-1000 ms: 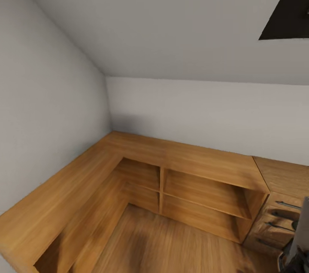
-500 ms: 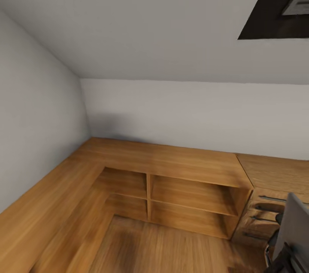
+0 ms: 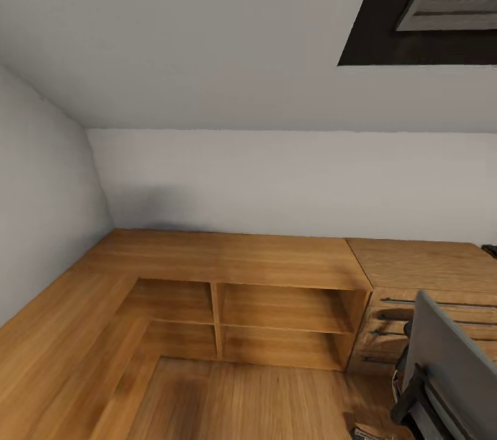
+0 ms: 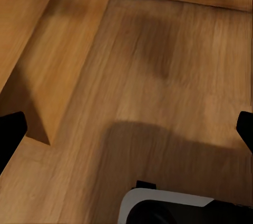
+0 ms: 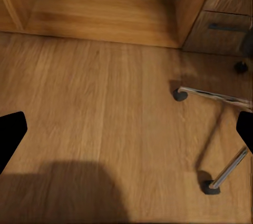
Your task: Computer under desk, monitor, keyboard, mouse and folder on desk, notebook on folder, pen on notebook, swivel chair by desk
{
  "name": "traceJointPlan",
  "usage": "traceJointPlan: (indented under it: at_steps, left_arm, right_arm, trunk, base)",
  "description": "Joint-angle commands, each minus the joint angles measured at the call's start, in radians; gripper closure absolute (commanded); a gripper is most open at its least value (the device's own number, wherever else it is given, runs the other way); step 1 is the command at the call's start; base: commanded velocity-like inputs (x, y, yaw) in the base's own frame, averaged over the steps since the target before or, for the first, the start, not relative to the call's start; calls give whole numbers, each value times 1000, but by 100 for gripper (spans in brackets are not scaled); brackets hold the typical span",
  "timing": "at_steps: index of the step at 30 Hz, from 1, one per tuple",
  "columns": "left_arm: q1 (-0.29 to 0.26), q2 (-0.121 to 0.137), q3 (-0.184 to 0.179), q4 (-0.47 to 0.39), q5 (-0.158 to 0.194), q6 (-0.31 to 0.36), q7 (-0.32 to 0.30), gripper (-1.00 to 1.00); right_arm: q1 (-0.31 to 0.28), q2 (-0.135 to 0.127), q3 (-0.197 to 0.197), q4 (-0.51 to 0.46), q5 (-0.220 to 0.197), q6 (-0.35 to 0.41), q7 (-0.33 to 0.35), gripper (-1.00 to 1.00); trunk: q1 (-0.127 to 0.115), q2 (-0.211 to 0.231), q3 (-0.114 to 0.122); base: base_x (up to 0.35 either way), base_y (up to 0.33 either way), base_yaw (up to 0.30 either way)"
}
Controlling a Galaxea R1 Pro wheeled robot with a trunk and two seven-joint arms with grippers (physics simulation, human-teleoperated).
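Heading through the bedroom, nothing in hand. Head view: grey sloped wall, skylight (image 3: 428,5) upper right, light oak low cabinet (image 3: 228,267) wrapping the corner across the middle and lower left, its open shelves bare. Matching drawer unit (image 3: 428,288) at right with dark bar handles. That's not the black desk, so my read is I'm not yet facing the workspace.

Swivel chair (image 3: 449,371) sits lower right of the head frame, grey back panel toward me, parked close in front of the oak drawers. Its seat is hidden, so can't confirm the folder is on it.

Both arms hang low with cameras aimed at the floor, probably tucked for travel.

Left gripper (image 4: 126,132): dark fingertips at the far left and right edges of the frame, spread wide, released, nothing between. Below it wood floor (image 4: 158,76), the cabinet's corner, and a white-and-black part at bottom centre, which I can't identify.

Right gripper (image 5: 126,132): same, tips at the frame edges, released, empty. It adds what the head view lacks: the chair's chrome legs and castors (image 5: 180,95) on the floor at right.

Desk, monitor, keyboard, mouse: can't place them from here.
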Motion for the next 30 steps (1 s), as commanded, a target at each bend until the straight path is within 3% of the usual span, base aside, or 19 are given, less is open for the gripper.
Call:
traceJointPlan:
  at_steps: [1, 30]
  left_arm:
    - [0, 0, -9, -2, 6, -2, 3, -100]
    - [1, 0, -9, -2, 6, -2, 3, -100]
  right_arm:
    - [-1, 1, 8, 2, 2, -1, -9, -100]
    - [-1, 0, 8, 2, 2, -3, -9, -100]
  trunk:
    - [0, -1, -1]
    - [0, -1, -1]
  base:
    - [0, 0, -273]
    - [24, 15, -273]
